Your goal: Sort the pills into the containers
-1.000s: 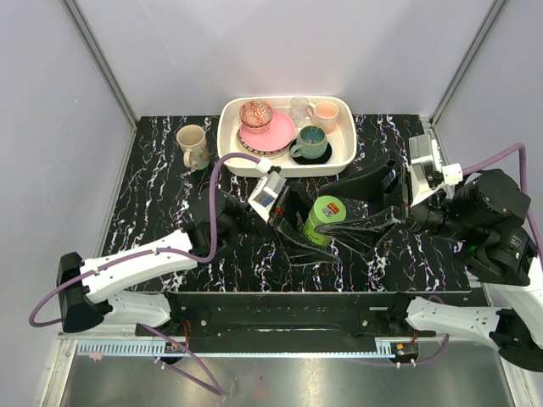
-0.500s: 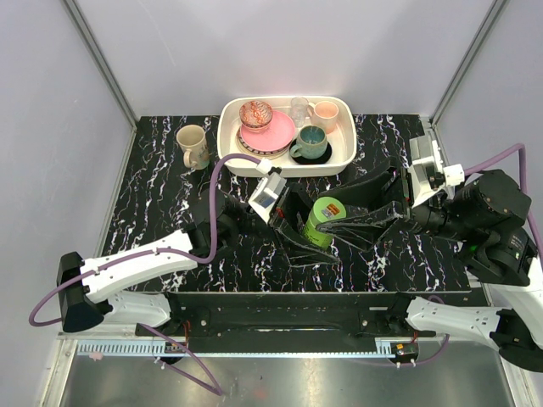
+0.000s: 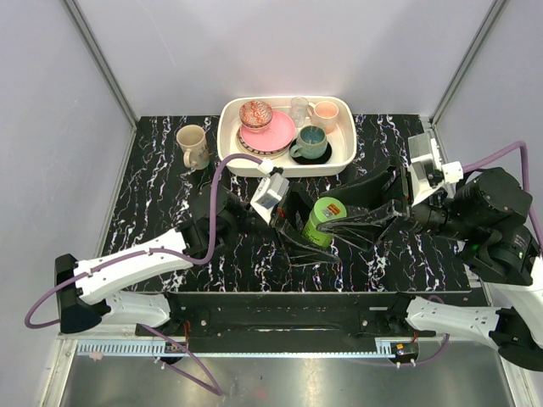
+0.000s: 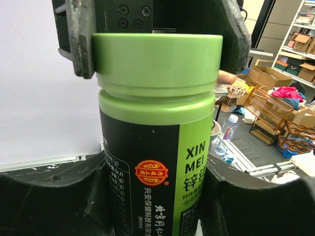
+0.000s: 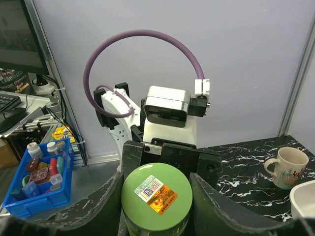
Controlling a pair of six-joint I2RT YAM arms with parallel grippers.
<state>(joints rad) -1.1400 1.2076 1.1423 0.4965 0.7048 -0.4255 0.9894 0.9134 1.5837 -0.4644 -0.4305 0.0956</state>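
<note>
Marble table (image 3: pixel 148 182); L claw (image 3: pixel 310 233) grips bottle (image 4: pixel 147 147); R claw (image 5: pixel 156 206) clamps lid (image 4: pixel 157 54); sticker (image 5: pixel 156 192) in R-wrist and top views.

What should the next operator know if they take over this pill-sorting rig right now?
Left tool: shut on the green pill bottle, gripping its body.
Right tool: shut on the cap, which is still on the bottle.
Pill case: not in any view.
Done: bottle gripped at both ends.
Left to do: remove the cap, locate the case, sort the pills.
</note>
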